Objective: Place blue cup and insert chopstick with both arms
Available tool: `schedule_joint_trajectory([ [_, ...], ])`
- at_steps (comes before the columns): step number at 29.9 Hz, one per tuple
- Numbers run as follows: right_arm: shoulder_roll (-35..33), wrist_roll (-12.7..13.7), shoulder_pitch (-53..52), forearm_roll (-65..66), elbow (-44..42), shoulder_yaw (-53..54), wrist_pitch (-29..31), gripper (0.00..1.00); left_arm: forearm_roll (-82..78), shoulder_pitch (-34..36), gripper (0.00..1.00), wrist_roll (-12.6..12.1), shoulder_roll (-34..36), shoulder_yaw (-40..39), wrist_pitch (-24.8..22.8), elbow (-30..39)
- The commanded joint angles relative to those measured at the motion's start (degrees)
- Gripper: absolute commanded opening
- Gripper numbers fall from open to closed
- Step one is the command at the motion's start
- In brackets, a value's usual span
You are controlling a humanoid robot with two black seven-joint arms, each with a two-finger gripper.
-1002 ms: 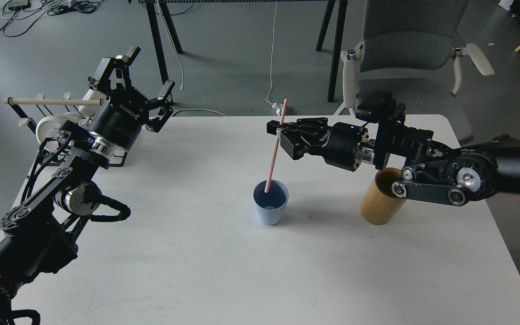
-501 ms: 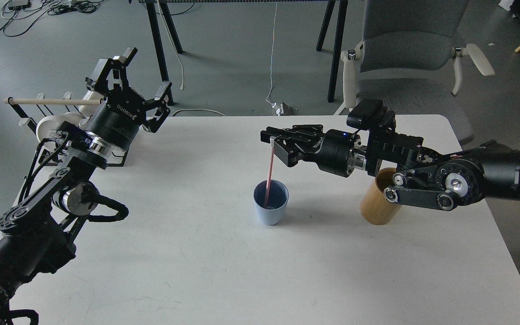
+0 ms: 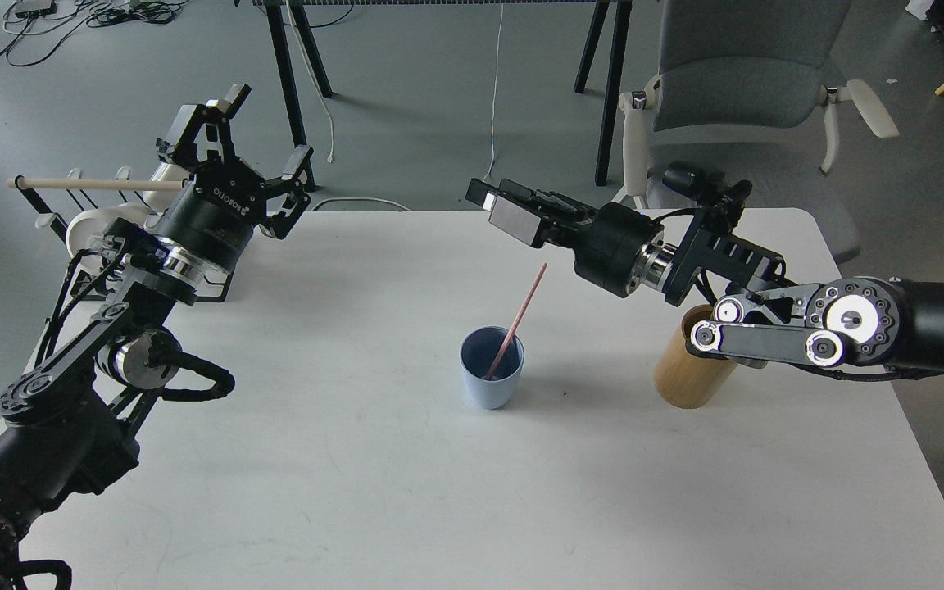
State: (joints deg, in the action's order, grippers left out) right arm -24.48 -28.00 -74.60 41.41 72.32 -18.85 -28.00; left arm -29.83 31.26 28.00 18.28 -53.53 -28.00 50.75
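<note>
A light blue cup (image 3: 492,380) stands upright on the white table (image 3: 357,475), near its middle. A pink chopstick (image 3: 519,316) rests in the cup with its lower end inside, and leans up to the right against the rim. My right gripper (image 3: 495,205) is above and behind the cup, clear of the chopstick, open and empty. My left gripper (image 3: 265,129) is open and empty at the far left, raised over the table's back-left corner.
A brown wooden cup (image 3: 689,373) stands right of the blue cup, partly under my right arm. A black rack (image 3: 87,225) with a wooden dowel (image 3: 95,185) sits at the back left. A grey chair (image 3: 738,82) stands behind the table.
My right gripper let go of the pink chopstick and rose up and back. The chopstick dropped into the blue cup and now leans to the right. The left arm barely moved.
</note>
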Motion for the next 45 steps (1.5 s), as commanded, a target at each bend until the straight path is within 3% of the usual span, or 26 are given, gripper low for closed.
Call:
schedule_joint_trajectory([
  [1,-4.8,0.0,1.6,-1.0,0.6,5.3,0.0,0.80,0.2,1.0,0.98,0.0,-0.2,-0.3,0.0,0.0],
  [3,-7.6,0.0,3.9,-1.2,3.0,9.3,0.0,0.88,0.2,2.3,0.98,0.0,-0.3,-0.2,0.0,0.0],
  [4,-9.2,0.0,5.8,-1.2,5.0,12.0,0.0,1.00,0.2,3.1,0.98,0.0,-0.9,-0.1,0.0,0.0],
  [7,-12.4,0.0,12.9,-1.9,10.2,21.7,0.0,0.99,0.3,4.9,0.98,0.0,-2.2,-0.2,0.0,0.0],
  [12,-12.0,0.0,26.9,-7.7,13.2,42.4,0.0,0.99,5.0,8.0,0.98,0.0,-1.7,-0.3,0.0,0.0],
  [16,-11.5,0.0,31.4,-11.3,15.3,50.7,0.0,0.99,5.6,8.5,0.98,0.0,-1.7,-0.1,0.0,0.0],
  [28,-11.0,0.0,32.3,-36.6,20.9,54.5,0.0,0.99,5.8,4.7,0.98,0.0,1.0,-0.3,0.0,0.2],
  [36,-10.6,0.0,37.7,-37.6,20.1,58.6,23.7,0.99,5.9,3.3,0.98,0.0,3.2,-0.1,0.0,0.3],
  [45,-8.7,0.0,38.6,-36.1,16.9,58.2,24.6,0.99,5.9,3.4,0.98,0.0,5.8,0.0,0.0,0.4],
])
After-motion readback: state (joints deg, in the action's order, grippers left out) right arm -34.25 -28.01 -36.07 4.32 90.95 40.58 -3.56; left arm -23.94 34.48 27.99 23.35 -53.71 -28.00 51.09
